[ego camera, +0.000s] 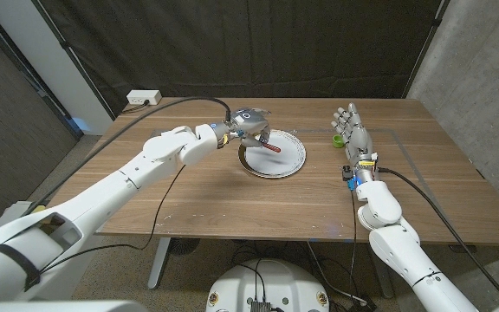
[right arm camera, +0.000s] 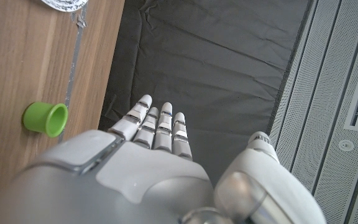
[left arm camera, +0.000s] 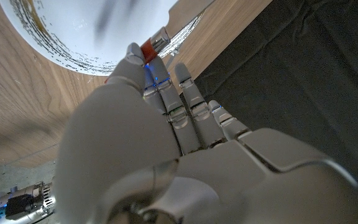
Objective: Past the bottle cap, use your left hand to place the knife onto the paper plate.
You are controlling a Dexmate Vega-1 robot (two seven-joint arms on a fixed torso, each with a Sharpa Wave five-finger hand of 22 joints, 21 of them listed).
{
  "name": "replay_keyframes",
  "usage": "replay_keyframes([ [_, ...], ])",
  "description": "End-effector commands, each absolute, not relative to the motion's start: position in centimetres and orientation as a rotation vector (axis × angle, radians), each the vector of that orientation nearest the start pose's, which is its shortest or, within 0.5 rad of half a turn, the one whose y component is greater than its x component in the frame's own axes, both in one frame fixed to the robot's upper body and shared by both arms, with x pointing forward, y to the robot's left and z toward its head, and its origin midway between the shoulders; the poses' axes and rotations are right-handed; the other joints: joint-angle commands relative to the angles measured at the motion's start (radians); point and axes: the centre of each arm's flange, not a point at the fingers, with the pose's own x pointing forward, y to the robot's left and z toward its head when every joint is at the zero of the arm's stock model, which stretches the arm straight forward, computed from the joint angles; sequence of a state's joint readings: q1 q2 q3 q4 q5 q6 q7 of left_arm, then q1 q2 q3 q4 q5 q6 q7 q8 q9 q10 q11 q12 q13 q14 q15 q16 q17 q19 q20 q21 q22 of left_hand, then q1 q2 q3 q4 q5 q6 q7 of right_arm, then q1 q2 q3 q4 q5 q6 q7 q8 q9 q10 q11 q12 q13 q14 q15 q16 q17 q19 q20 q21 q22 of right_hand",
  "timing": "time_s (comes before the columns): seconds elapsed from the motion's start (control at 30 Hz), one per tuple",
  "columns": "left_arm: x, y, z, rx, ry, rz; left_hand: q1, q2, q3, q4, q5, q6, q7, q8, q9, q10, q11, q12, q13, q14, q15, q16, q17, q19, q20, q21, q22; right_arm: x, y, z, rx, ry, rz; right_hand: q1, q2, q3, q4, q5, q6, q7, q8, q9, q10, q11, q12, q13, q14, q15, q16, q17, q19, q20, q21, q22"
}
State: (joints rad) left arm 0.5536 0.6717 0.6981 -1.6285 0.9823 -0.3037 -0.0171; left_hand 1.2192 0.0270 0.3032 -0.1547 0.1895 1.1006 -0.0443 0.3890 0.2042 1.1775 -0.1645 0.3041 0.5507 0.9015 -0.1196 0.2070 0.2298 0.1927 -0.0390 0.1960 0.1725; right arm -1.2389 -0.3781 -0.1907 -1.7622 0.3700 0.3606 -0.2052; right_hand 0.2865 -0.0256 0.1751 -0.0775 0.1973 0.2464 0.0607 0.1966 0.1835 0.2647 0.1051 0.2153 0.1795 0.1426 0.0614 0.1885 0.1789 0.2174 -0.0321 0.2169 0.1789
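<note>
While the left hand point(ego camera: 248, 121) hangs over the far-left rim of the paper plate point(ego camera: 294, 160), its fingers point(left arm camera: 166, 93) are curled around the knife point(ego camera: 273, 147), whose red handle pokes out from under the hand and lies across the white plate surface in the head view. From the left wrist camera the fingers lie close together, bent over the plate point(left arm camera: 61, 31), and a bit of the red handle point(left arm camera: 148, 50) with a grey metal piece shows just past the fingertips, pinched against the thumb. The plate's rim carries a faint dark speckled pattern; no writing can be read on it.

The right hand point(ego camera: 353, 130) is raised above the worktop point(ego camera: 232, 199) well to the right of the plate, fingers point(right arm camera: 160, 127) straight, close side by side and pointing away from the robot, holding nothing. Just beside it, on its left, sits the green bottle cap point(ego camera: 338, 140), open side showing in the right wrist camera point(right arm camera: 45, 119); it is apart from the fingers and untouched. No label can be read on the cap
</note>
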Motion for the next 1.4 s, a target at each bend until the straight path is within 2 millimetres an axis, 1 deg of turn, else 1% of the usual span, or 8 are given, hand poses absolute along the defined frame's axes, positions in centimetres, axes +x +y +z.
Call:
replay_keyframes([
  [0.03, 60.5, 9.0, 5.8, 1.901, -1.133, -0.294, 0.050, 0.040, 0.054, 0.047, 0.005, 0.040, 0.047, 0.009, 0.002, 0.001, -0.008, 0.002, 0.005, -0.005, -0.104, -0.001, 0.003, 0.001, -0.043, -0.003, 0.002, 53.3, -25.7, -6.1, 0.095, -0.774, 0.041, 0.003, 0.009, -0.001, -0.006, 0.001, 0.010, 0.001, -0.003, 0.003, 0.005, 0.000, -0.004, 0.005, 0.007, -0.002, -0.002, 0.003, 0.010, 0.000, 0.000, 0.005],
  [0.13, 60.8, 8.6, 5.6, 1.902, -1.137, -0.310, 0.049, 0.041, 0.056, 0.048, 0.005, 0.037, 0.047, 0.008, 0.002, 0.001, -0.012, 0.002, 0.006, -0.005, -0.105, 0.000, 0.003, 0.001, -0.042, -0.003, 0.002, 53.1, -25.7, -6.2, 0.094, -0.770, 0.042, 0.003, 0.009, -0.001, -0.006, 0.001, 0.011, 0.001, -0.003, 0.003, 0.005, 0.000, -0.004, 0.005, 0.007, -0.002, -0.002, 0.003, 0.010, 0.000, 0.000, 0.005],
  [0.43, 61.8, 8.1, 5.7, 1.876, -1.148, -0.319, 0.046, 0.037, 0.061, 0.050, 0.004, 0.037, 0.043, 0.011, 0.000, 0.002, -0.009, 0.001, 0.013, -0.009, -0.104, -0.001, 0.004, -0.001, -0.044, -0.004, 0.002, 52.8, -25.6, -6.3, 0.088, -0.760, 0.037, 0.003, 0.010, -0.001, -0.007, 0.001, 0.011, 0.001, -0.003, 0.003, 0.005, 0.000, -0.004, 0.005, 0.007, -0.002, -0.002, 0.003, 0.010, -0.001, -0.001, 0.005],
  [0.5, 62.1, 8.0, 5.6, 1.869, -1.146, -0.319, 0.045, 0.036, 0.063, 0.050, 0.004, 0.037, 0.041, 0.010, -0.001, 0.004, -0.014, 0.001, 0.014, -0.011, -0.104, -0.001, 0.004, -0.002, -0.044, -0.004, 0.002, 52.8, -25.6, -6.3, 0.089, -0.757, 0.034, 0.002, 0.010, -0.001, -0.007, 0.001, 0.011, 0.001, -0.003, 0.004, 0.005, -0.001, -0.004, 0.005, 0.007, -0.002, -0.002, 0.003, 0.010, -0.001, -0.001, 0.005],
  [0.93, 63.8, 7.0, 4.2, 1.875, -1.103, -0.363, 0.035, 0.029, 0.073, 0.055, 0.003, 0.039, 0.040, 0.014, -0.003, 0.011, -0.016, -0.004, 0.014, -0.029, -0.100, -0.008, 0.000, -0.009, -0.047, -0.005, 0.002, 52.7, -25.6, -6.8, 0.093, -0.746, 0.025, 0.003, 0.010, -0.002, -0.008, 0.000, 0.010, 0.000, -0.003, 0.004, 0.005, 0.000, -0.004, 0.005, 0.008, -0.001, -0.002, 0.003, 0.011, -0.001, -0.002, 0.005],
  [1.1, 64.3, 6.9, 3.6, 1.879, -1.084, -0.386, 0.029, 0.024, 0.078, 0.059, 0.003, 0.035, 0.036, 0.015, -0.002, 0.007, -0.016, -0.015, 0.007, -0.043, -0.099, -0.011, -0.004, -0.014, -0.043, -0.005, 0.002, 52.8, -25.7, -7.1, 0.099, -0.742, 0.024, 0.002, 0.010, -0.002, -0.008, 0.000, 0.011, 0.001, -0.003, 0.004, 0.008, 0.002, -0.003, 0.005, 0.007, -0.001, -0.003, 0.003, 0.012, -0.001, -0.003, 0.005],
  [1.33, 64.6, 6.9, 3.5, 1.847, -1.087, -0.391, 0.022, 0.019, 0.083, 0.062, 0.002, 0.033, 0.033, 0.014, -0.005, 0.013, -0.018, -0.024, -0.003, -0.057, -0.097, -0.014, -0.007, -0.017, -0.044, -0.005, 0.002, 52.9, -25.6, -7.2, 0.101, -0.737, 0.024, 0.002, 0.011, -0.002, -0.009, 0.000, 0.011, 0.000, -0.003, 0.004, 0.009, 0.002, -0.002, 0.005, 0.008, -0.001, -0.003, 0.003, 0.012, 0.000, -0.003, 0.005],
  [1.4, 64.7, 6.9, 3.3, 1.840, -1.087, -0.395, 0.020, 0.019, 0.085, 0.063, 0.002, 0.033, 0.034, 0.014, -0.006, 0.014, -0.017, -0.027, -0.008, -0.060, -0.097, -0.014, -0.008, -0.018, -0.041, -0.005, 0.002, 52.9, -25.6, -7.3, 0.102, -0.736, 0.023, 0.002, 0.011, -0.002, -0.009, 0.000, 0.011, 0.001, -0.003, 0.004, 0.008, 0.002, -0.003, 0.005, 0.008, -0.001, -0.002, 0.003, 0.013, 0.000, -0.003, 0.005],
])
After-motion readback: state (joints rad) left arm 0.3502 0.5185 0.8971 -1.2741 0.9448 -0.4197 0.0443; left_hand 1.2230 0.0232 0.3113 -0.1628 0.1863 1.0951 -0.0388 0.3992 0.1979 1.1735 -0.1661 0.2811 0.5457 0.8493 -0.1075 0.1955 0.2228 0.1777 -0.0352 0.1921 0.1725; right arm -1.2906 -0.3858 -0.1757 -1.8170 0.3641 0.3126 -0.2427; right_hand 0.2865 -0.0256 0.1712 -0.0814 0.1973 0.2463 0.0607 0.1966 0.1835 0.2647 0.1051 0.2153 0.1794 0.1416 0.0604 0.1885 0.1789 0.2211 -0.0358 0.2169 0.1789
